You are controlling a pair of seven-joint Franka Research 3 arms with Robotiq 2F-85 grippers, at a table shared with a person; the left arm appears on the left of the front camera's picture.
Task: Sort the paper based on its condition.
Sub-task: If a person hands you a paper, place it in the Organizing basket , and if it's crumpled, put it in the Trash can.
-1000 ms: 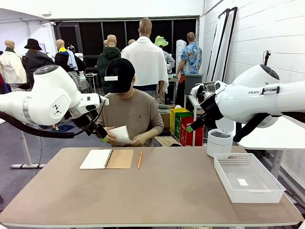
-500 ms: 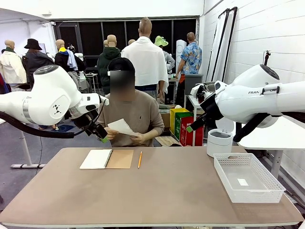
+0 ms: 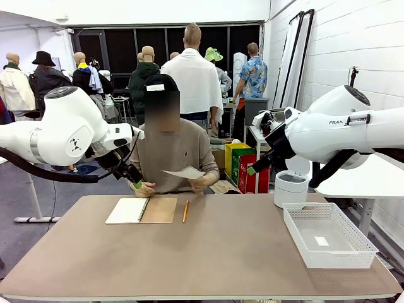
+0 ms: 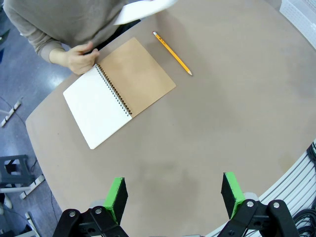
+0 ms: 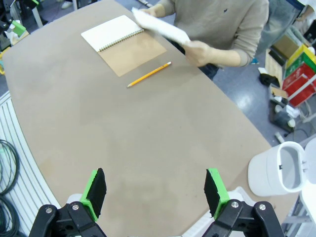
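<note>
Fixed front camera plus two high wrist cameras, all over one table (image 3: 221, 259).
The front view looks level across at the person (image 3: 173, 154). Each wrist view looks steeply down from well above. The notebook (image 4: 118, 94) and pencil (image 4: 172, 53) lie far ahead of the left gripper (image 4: 173, 190), and likewise ahead of the right gripper (image 5: 154, 186). The left wrist view's top-right corner may catch the tray (image 4: 302, 9), cropped.

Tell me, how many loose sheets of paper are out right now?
1. The sheet is in the person's hand above the far edge of the table, beyond the open notebook. Others may be hidden behind it.
</note>
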